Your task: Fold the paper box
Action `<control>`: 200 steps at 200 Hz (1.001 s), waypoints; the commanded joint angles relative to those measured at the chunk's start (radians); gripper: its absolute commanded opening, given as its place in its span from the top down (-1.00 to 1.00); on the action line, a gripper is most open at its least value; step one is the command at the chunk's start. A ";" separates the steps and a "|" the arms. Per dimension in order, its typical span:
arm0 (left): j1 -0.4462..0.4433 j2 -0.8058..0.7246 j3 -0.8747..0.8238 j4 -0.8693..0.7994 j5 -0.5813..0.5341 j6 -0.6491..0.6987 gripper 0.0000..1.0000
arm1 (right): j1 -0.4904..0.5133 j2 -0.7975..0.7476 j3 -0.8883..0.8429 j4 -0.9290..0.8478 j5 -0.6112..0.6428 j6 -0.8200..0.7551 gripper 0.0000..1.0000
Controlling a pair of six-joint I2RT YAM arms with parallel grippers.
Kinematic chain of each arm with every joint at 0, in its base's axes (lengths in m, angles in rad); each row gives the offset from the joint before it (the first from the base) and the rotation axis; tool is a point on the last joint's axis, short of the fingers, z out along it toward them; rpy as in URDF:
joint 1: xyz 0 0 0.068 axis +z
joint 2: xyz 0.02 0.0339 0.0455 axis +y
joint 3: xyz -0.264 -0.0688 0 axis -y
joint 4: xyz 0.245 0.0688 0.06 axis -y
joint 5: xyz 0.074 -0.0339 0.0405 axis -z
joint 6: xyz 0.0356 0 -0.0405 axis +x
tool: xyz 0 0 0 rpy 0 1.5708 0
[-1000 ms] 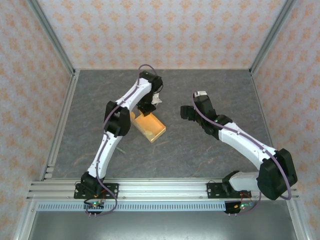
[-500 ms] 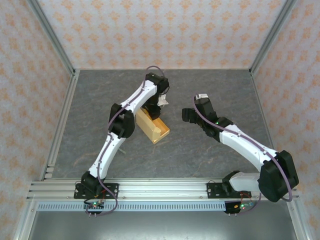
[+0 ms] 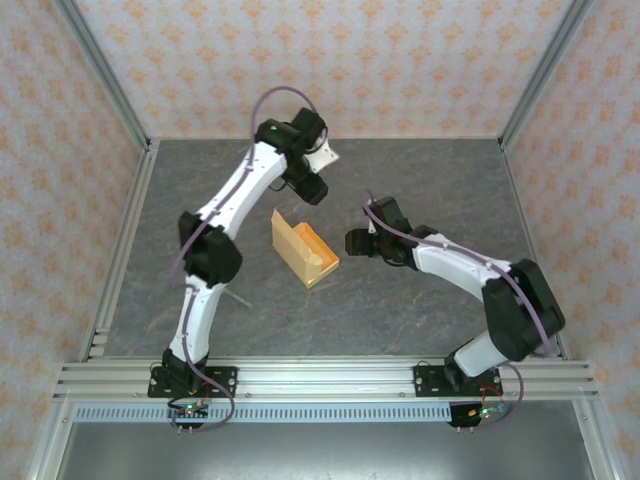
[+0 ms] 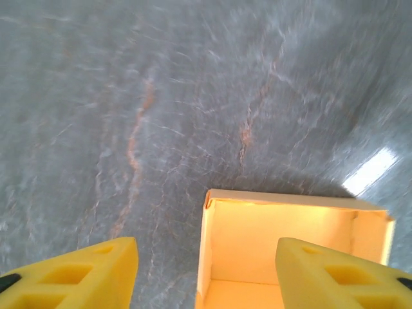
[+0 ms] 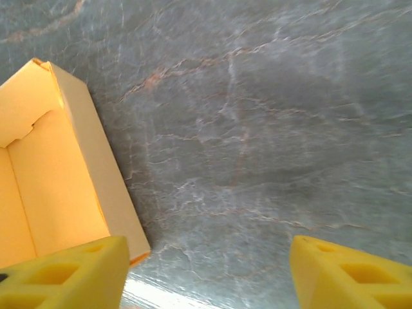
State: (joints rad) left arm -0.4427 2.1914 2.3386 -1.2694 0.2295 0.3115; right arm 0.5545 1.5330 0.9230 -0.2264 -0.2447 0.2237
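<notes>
The paper box [image 3: 303,248] is orange-yellow, folded into a small open tray, and lies slantwise in the middle of the grey table. My left gripper [image 3: 312,188] hangs above and beyond its far end, open, holding nothing. In the left wrist view the box's open inside [image 4: 290,248] lies below my left gripper [image 4: 205,257]; its fingers [image 4: 84,273] are apart from the box. My right gripper [image 3: 353,242] is just right of the box, open and empty. In the right wrist view the box's long wall [image 5: 96,167] runs along the left, beside my right gripper [image 5: 209,257].
A thin pale strip [image 3: 238,296] lies on the table left of the box, near the left arm. Patterned walls and aluminium posts [image 3: 105,90] enclose the table. A metal rail [image 3: 320,378] runs along the near edge.
My left gripper opened, let go of the box and drew up and back toward the far wall. The box shifted slightly. My right gripper moved left to the box's side and narrowed a little.
</notes>
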 commanded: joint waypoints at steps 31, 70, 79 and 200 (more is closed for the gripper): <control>0.190 -0.502 -0.649 0.475 -0.148 -0.396 -0.13 | 0.005 0.073 0.108 -0.069 -0.017 -0.022 -0.26; 0.307 -0.757 -1.098 0.655 -0.209 -0.596 -0.06 | 0.006 0.131 0.146 -0.082 -0.008 -0.037 -0.27; 0.306 -0.781 -1.188 0.705 -0.164 -0.635 -0.01 | 0.006 0.154 0.166 -0.090 -0.015 -0.042 -0.27; 0.127 -0.635 -1.614 1.158 0.054 -0.922 0.48 | 0.019 0.265 0.267 -0.242 0.047 -0.084 0.03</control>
State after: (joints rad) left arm -0.3023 1.5192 0.7483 -0.2237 0.2554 -0.5484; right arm 0.5690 1.7798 1.1652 -0.4137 -0.2405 0.1562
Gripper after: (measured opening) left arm 0.265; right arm 0.503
